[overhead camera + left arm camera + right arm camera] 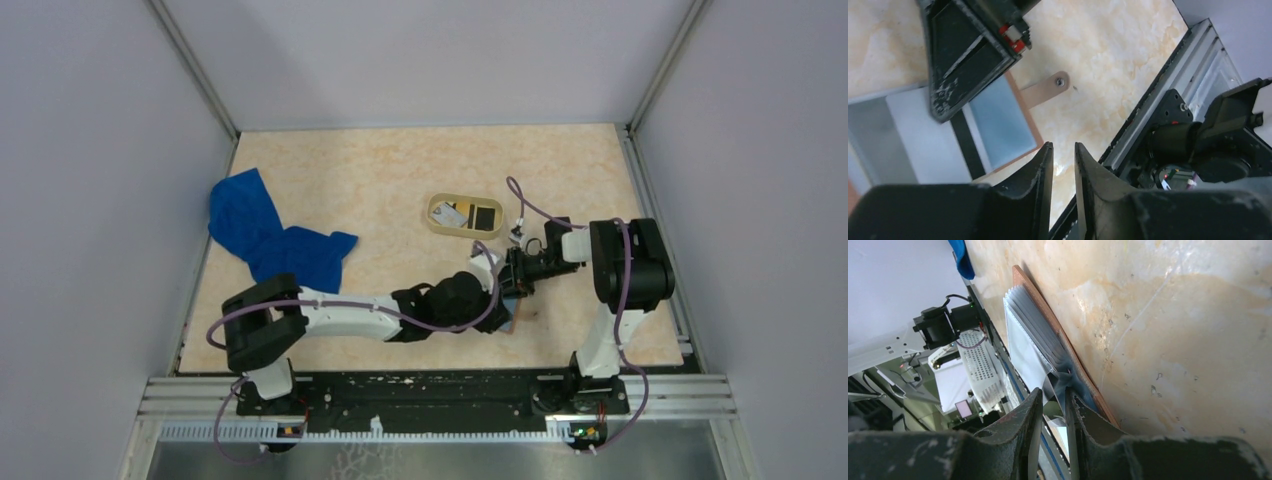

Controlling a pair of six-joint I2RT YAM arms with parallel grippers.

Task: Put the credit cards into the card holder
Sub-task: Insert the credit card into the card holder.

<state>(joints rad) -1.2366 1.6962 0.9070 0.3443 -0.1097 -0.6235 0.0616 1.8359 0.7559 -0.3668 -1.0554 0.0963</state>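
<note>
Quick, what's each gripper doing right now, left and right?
Left gripper: open a little, nothing between its fingers.
Right gripper: nearly closed, fingers apart at the inner leaves of the card holder.

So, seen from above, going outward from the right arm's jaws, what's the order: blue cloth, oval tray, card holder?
1. The card holder, close by, toward the front edge.
2. The oval tray, behind, mid-table.
3. The blue cloth, far left.
</note>
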